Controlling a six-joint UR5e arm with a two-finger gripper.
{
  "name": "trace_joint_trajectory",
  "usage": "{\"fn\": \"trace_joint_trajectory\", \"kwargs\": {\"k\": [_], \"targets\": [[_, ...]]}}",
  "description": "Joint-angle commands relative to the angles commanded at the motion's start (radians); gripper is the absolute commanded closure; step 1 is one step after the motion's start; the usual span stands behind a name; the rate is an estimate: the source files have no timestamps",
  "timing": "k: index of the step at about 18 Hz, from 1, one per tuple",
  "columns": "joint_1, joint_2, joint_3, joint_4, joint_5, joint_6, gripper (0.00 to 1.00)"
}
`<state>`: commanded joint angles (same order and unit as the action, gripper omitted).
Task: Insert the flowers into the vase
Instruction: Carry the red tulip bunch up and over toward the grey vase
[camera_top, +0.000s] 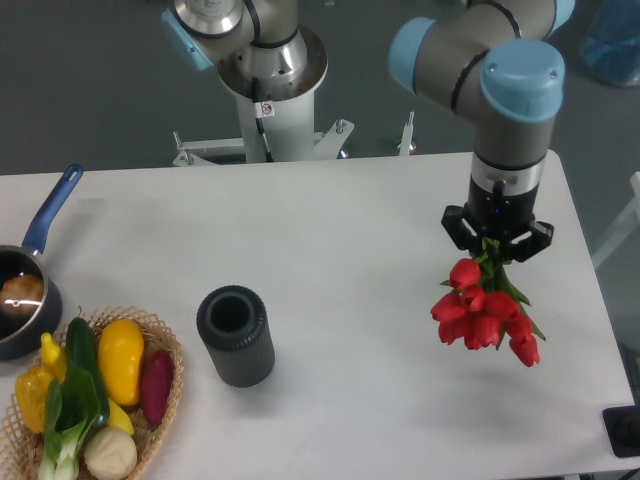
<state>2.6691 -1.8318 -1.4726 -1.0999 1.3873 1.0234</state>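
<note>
The flowers (482, 312), a bunch of red tulips with green stems, hang heads-down toward the camera over the right side of the table. My gripper (497, 243) is shut on their stems, just above the buds. The vase (235, 334), a dark grey ribbed cylinder with its round mouth open upward, stands at the centre-left of the table, well to the left of the flowers and apart from them.
A wicker basket (167, 352) of yellow, green and purple vegetables sits at the front left corner, close to the vase. A blue-handled saucepan (30, 265) lies at the left edge. The robot base (268, 95) stands behind the table. A dark object (625, 432) is at the front right edge.
</note>
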Motion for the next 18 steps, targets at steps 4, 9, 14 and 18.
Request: {"fn": "trace_joint_trajectory", "kwargs": {"k": [4,9,14,18], "targets": [[0.003,0.061,-0.002,0.008,-0.213,-0.055,1.00],[0.012,0.135,-0.064,0.081,-0.463,-0.153,1.00],[0.011,0.166,-0.113,0.100,-0.635,-0.158,1.00],[0.011,0.215,-0.153,0.100,-0.760,-0.189,1.00]]}}
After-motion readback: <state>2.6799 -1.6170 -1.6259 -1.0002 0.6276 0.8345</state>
